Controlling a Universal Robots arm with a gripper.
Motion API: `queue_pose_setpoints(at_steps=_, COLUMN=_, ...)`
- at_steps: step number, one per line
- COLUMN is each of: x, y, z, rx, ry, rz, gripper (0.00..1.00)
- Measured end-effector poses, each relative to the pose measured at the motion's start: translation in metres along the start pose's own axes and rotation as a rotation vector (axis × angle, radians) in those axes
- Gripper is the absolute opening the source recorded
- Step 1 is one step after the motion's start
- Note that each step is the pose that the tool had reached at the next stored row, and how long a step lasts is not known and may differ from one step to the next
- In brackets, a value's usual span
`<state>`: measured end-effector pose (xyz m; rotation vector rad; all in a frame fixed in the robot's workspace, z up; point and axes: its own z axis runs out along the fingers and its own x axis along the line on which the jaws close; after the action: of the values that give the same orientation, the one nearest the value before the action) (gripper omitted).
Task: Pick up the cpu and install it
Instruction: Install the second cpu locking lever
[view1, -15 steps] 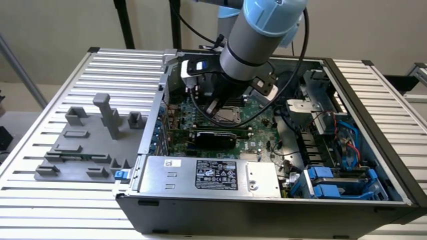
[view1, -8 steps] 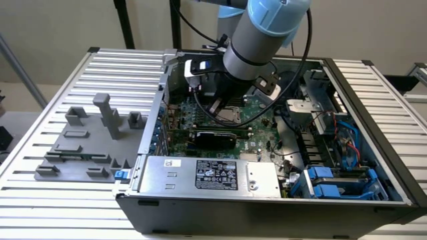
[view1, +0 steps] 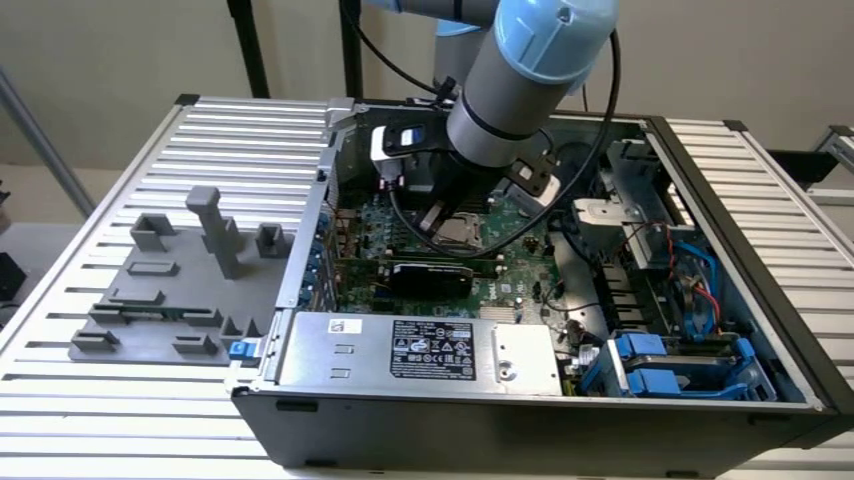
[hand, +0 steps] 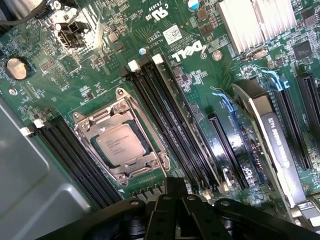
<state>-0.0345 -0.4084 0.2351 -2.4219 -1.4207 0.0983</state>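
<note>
Tool (hand: 175, 210), black and jointed, was clenched and empty, poised above the green motherboard (hand: 100, 65) inside the open dark-grey computer case (view1: 534, 430). Just beside it lay the cpu (hand: 119, 144), a small flat square chip with a silver-grey metal top, seated in the metal-framed socket (hand: 120, 145). Black memory slots (hand: 170, 120) ran along both sides of the socket. In the exterior view, the grey-and-blue robot arm (view1: 521, 90) reached down over the board; a silver labelled power-supply box (view1: 414, 350) sat at the case's near edge. A grey moulded fixture tray (view1: 174, 290) rested on the ribbed desk (view1: 80, 400) at the exterior view's left.
</note>
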Motion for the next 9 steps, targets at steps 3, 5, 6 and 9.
queue_pose_setpoints(at_steps=3, x=0.001, y=0.0006, z=0.0058, rx=-0.0009, ry=-0.0002, rz=0.003, gripper=0.11)
queue_pose_setpoints(at_steps=5, x=0.003, y=0.0007, z=0.0096, rx=-0.0022, ry=-0.0012, rz=0.006, gripper=0.11)
queue_pose_setpoints(at_steps=6, x=0.004, y=0.0006, z=0.0114, rx=-0.0032, ry=-0.0023, rz=0.008, gripper=0.11)
queue_pose_setpoints(at_steps=9, x=0.004, y=0.0006, z=0.0159, rx=-0.0076, ry=-0.0081, rz=0.012, gripper=0.11)
